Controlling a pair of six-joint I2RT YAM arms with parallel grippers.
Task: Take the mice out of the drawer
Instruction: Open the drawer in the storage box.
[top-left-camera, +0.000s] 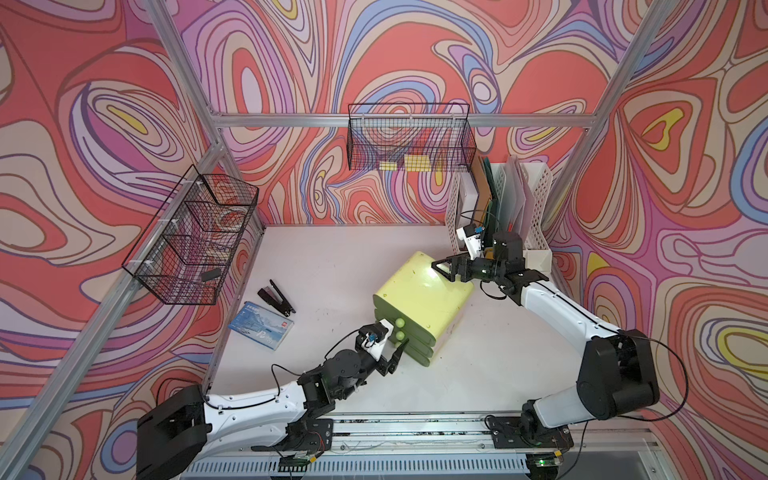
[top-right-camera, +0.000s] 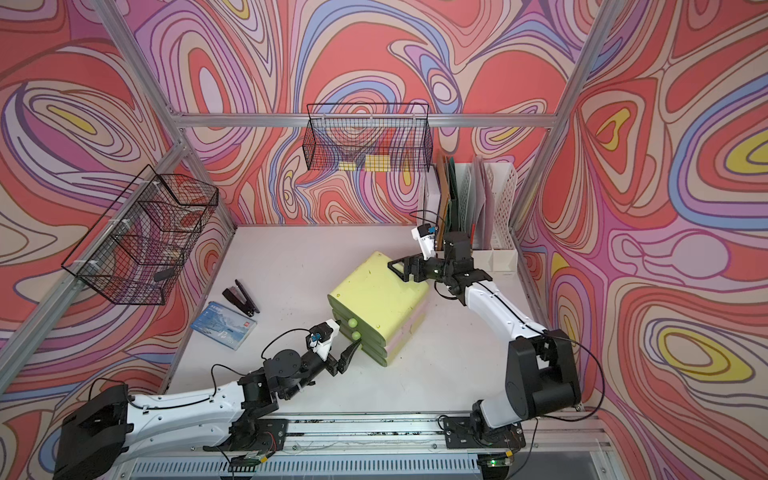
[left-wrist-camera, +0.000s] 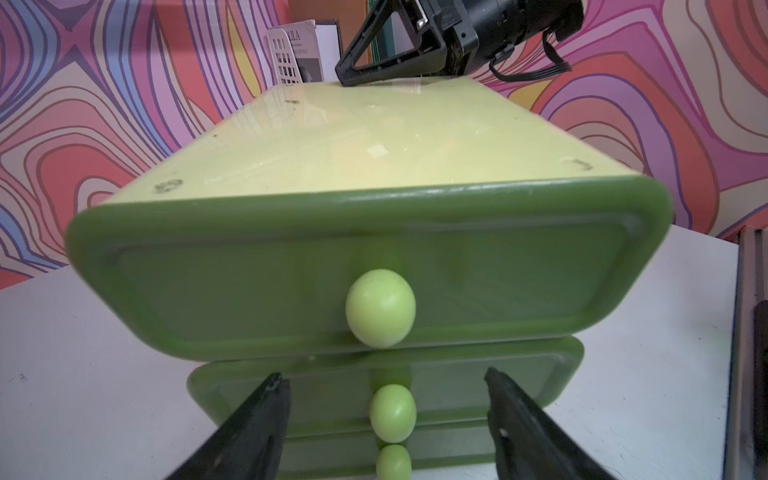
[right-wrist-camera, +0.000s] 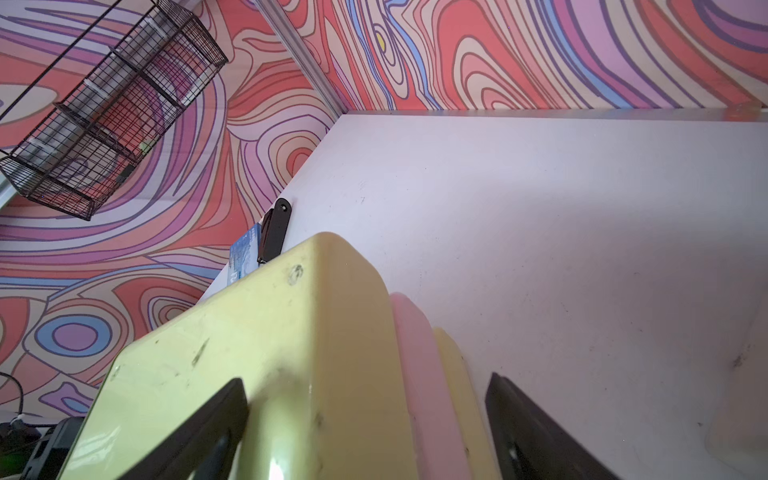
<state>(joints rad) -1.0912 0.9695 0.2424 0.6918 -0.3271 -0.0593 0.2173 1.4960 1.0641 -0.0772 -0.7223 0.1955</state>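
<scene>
Both arms are built alike: smooth white link shells between bulky matte black joint housings. The left arm (top-left-camera: 249, 405) has a thin black cable clipped along its white shell, with small dark screw holes dotted beneath. Red and black wires show at its base plate (top-left-camera: 311, 430), toward 6 o'clock in a top view. A black cable loops loose off the right arm (top-left-camera: 557, 307). Each wrist carries a white camera block (top-left-camera: 381, 347) with a blue connector. The left gripper (left-wrist-camera: 384, 375) and right gripper (right-wrist-camera: 366, 379) have flat black fingers (left-wrist-camera: 249, 432).
</scene>
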